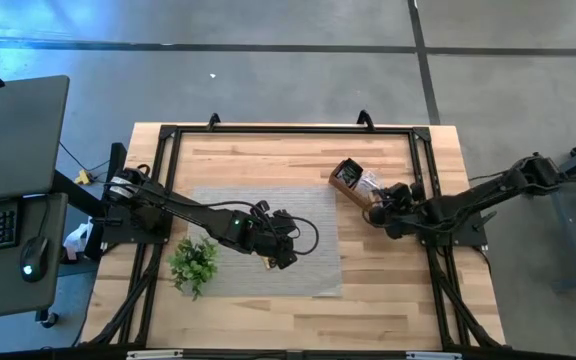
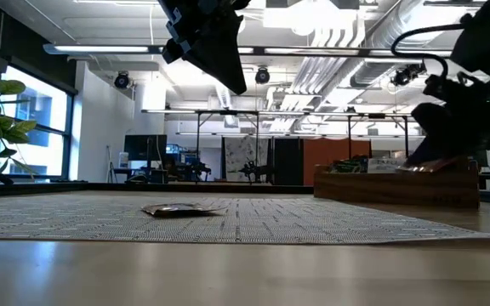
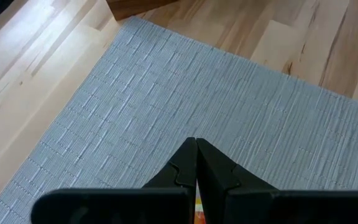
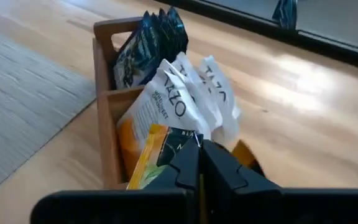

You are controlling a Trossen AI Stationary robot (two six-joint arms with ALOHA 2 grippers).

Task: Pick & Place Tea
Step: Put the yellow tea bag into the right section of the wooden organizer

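High view was dominated by the wooden table (image 1: 268, 310), on which the grey woven mat (image 1: 318, 215) was spread across the middle, presumably as the area where sachets were to be laid. A green plant sprig (image 1: 194, 262) was seen at the mat's near left corner, apart from the work. The left arm was stretched from the left side over the mat, and the left gripper (image 1: 280, 252) was held above its near middle; in the left wrist view its fingers (image 3: 219, 177) were pressed together, with a sliver of orange showing between them, so it was judged to be clenched, though whether a sachet was being gripped could not be told. The right gripper (image 1: 379, 212) was held beside the wooden box (image 1: 346, 176) at the mat's far right corner, its fingers likewise pressed together in the right wrist view and apparently on a yellow-and-black sachet. Most of the tea (image 4: 166, 102) was kept upright in that box's compartments, dark sachets in the farther one and white-and-orange ones in the nearer, which were judged to be the supply to be drawn from. One flat sachet (image 2: 181, 208) was seen lying on the mat in the low view. "TAZO" could be read on the white sachets.
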